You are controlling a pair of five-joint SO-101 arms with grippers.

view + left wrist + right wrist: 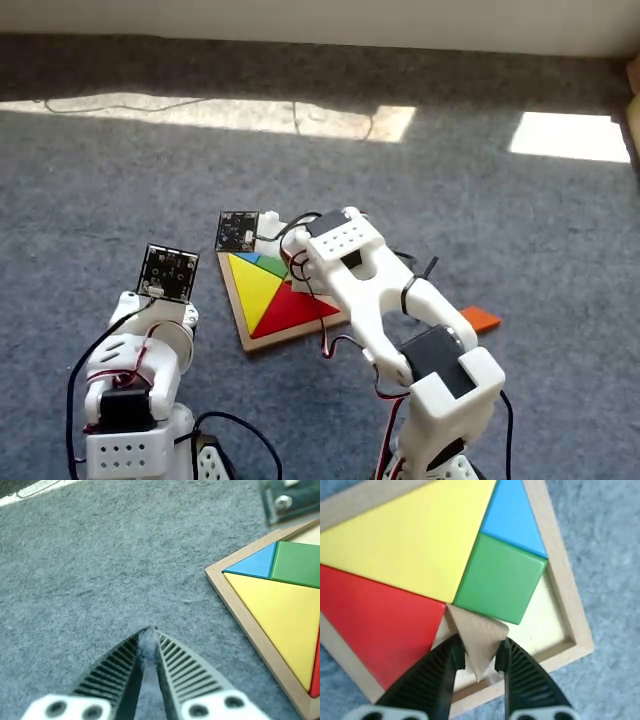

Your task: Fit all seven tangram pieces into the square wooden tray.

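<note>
My right hand [480,652] grips a plain wooden triangle [477,630] over the tray [572,610], beside its green square [502,577]; my left hand [149,634], pinched closed and empty, hovers just beside the tray

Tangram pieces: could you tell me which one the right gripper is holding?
The bare wooden triangle, pinched in the right gripper; the others are coloured and lie flat in the tray, except the orange one on the carpet.

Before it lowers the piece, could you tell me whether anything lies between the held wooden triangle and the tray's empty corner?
Nothing visible does. The right gripper holds the wooden triangle above the bare tray floor, beside the green square and red triangle; that gap lies open.
</note>
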